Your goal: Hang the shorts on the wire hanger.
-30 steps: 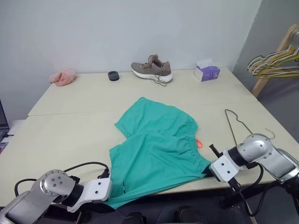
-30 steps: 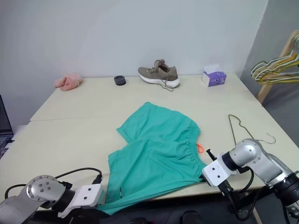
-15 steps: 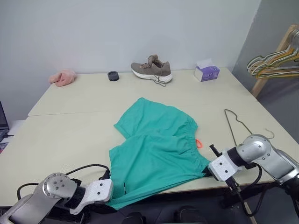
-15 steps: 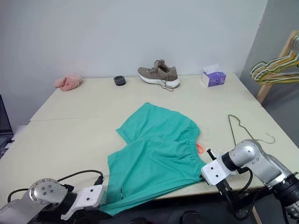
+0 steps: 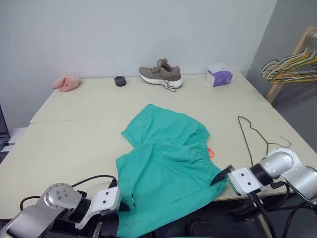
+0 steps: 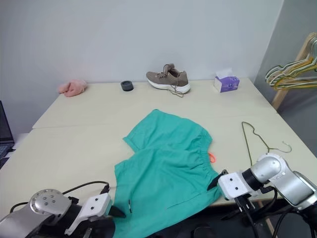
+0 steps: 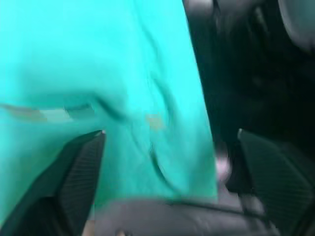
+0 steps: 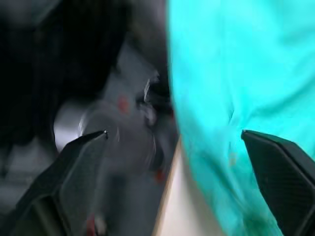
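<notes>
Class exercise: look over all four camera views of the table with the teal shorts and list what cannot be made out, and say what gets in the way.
- The shorts: their near hem hangs past the table edge, out of sight in the eye views.
- The white label on the shorts: too small in the eye views, blurred in the wrist views.
- Bunch of hangers: cut off by the picture's right edge.

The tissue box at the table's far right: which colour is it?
Purple, with white tissue on top; the left eye view shows it best.

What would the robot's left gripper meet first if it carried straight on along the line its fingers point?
Most likely the shorts. The left gripper has its fingers apart, and the teal fabric hanging over the table edge lies right ahead between them. How far off it is cannot be told.
</notes>
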`<state>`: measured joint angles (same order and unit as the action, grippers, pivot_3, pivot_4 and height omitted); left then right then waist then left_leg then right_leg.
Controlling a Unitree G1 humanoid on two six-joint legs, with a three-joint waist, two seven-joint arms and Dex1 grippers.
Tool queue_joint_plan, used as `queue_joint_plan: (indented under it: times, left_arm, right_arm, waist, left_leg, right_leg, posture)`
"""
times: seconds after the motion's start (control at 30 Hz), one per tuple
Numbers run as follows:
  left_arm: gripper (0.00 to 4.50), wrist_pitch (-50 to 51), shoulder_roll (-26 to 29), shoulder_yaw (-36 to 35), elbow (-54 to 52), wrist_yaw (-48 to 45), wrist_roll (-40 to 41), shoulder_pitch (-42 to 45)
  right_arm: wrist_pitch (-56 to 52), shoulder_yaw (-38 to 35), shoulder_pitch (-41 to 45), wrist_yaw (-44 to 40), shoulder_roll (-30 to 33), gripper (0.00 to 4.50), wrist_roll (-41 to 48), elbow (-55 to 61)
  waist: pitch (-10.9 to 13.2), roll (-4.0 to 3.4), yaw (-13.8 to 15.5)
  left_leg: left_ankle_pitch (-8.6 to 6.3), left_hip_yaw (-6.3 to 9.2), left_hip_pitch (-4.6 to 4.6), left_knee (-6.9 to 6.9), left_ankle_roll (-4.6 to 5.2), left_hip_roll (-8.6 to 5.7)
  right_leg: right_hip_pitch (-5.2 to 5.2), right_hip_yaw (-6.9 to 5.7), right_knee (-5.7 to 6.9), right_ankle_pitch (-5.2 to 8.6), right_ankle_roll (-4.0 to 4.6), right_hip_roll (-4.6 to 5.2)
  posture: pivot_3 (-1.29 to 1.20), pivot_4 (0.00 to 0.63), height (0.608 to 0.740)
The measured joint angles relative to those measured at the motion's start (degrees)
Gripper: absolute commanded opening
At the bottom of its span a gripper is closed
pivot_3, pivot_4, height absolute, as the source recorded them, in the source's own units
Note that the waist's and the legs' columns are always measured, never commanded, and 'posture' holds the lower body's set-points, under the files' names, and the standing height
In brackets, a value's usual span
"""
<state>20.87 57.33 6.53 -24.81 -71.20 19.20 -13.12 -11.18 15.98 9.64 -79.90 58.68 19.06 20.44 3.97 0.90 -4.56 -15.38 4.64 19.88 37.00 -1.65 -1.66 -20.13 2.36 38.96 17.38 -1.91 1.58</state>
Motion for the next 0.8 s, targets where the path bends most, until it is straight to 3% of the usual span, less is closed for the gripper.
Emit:
queue_joint_plan:
  times: [0.23,0.37,0.53,0.8]
  left_arm:
    - [4.47,3.0,-13.3,-1.4,-0.1,10.4,4.0,12.3]
    - [4.47,7.0,-15.2,-1.5,0.1,11.7,7.2,17.0]
    - [4.47,4.5,-17.3,0.1,4.4,12.3,4.7,23.2]
    - [4.47,0.0,-18.5,2.0,9.9,10.9,1.5,27.8]
  right_arm:
    - [-17.4,-16.6,-0.6,23.3,-12.6,4.5,9.2,-1.0]
    - [-22.1,-24.4,-1.9,39.6,-18.5,4.5,6.1,-7.4]
    - [-27.2,-30.9,-0.8,59.5,-23.8,4.5,-1.6,-14.2]
    - [-33.6,-31.0,0.3,64.0,-24.7,4.5,-4.2,-20.6]
  waist:
    - [-0.2,0.36,-0.1]
    - [-0.2,0.33,-0.5]
    - [-0.3,0.2,-1.0]
    - [-0.3,0.14,-3.7]
  left_leg:
    - [0.01,-0.01,0.04,0.06,-0.02,0.11]
    - [-0.01,-0.12,0.19,0.02,-0.04,0.1]
    - [-0.01,-0.23,0.16,0.01,-0.04,0.09]
    - [-0.01,-0.26,0.14,-0.01,-0.03,0.1]
  right_leg:
    - [0.01,0.12,-0.02,-0.14,-0.01,-0.23]
    - [-0.14,0.24,-0.06,-0.14,0.0,-0.26]
    - [-0.13,0.36,-0.06,-0.15,0.01,-0.37]
    - [-0.12,0.4,-0.06,-0.14,0.0,-0.48]
  posture:
    - [-0.17,0.0,0.74]
    - [-0.2,0.0,0.74]
    - [-0.21,0.0,0.74]
    - [-0.2,0.0,0.74]
